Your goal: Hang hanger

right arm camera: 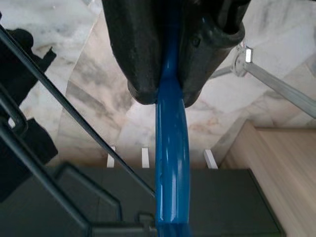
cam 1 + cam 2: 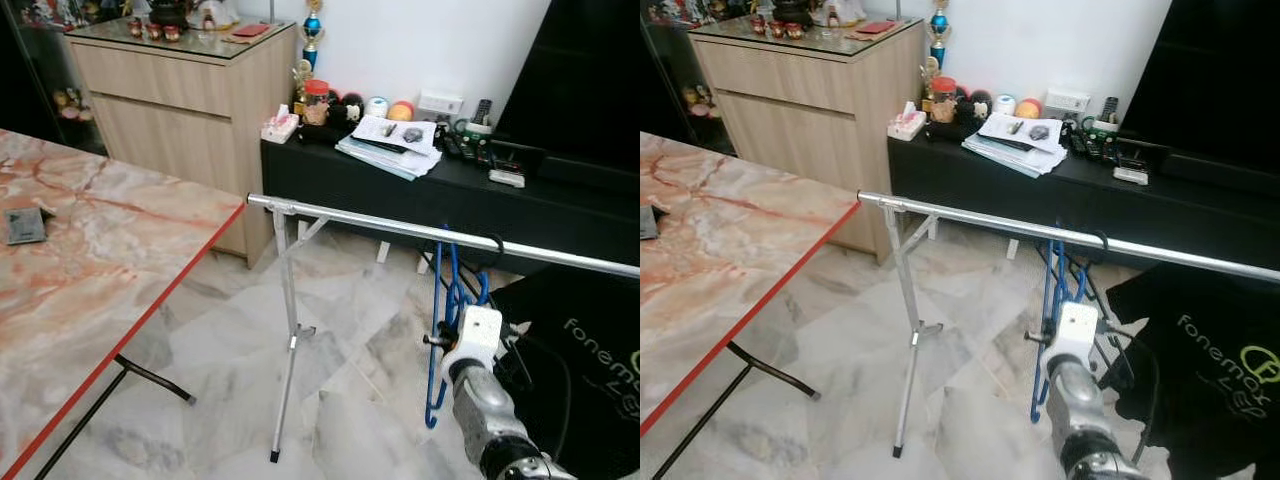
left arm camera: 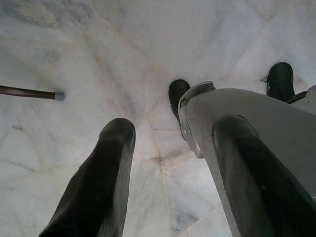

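The blue plastic hanger (image 2: 452,300) sits at lower right of the head view, held near the horizontal silver metal rail (image 2: 400,228) of the drying rack. The right gripper (image 1: 165,96) has both black fingers clamped on the hanger's blue bar. The left gripper (image 3: 170,177) hangs spread and empty over the white marble floor (image 3: 98,49).

Glossy blue plastic hanger (image 1: 171,163); shiny metal rail (image 2: 400,228); polished marble floor (image 2: 230,380).
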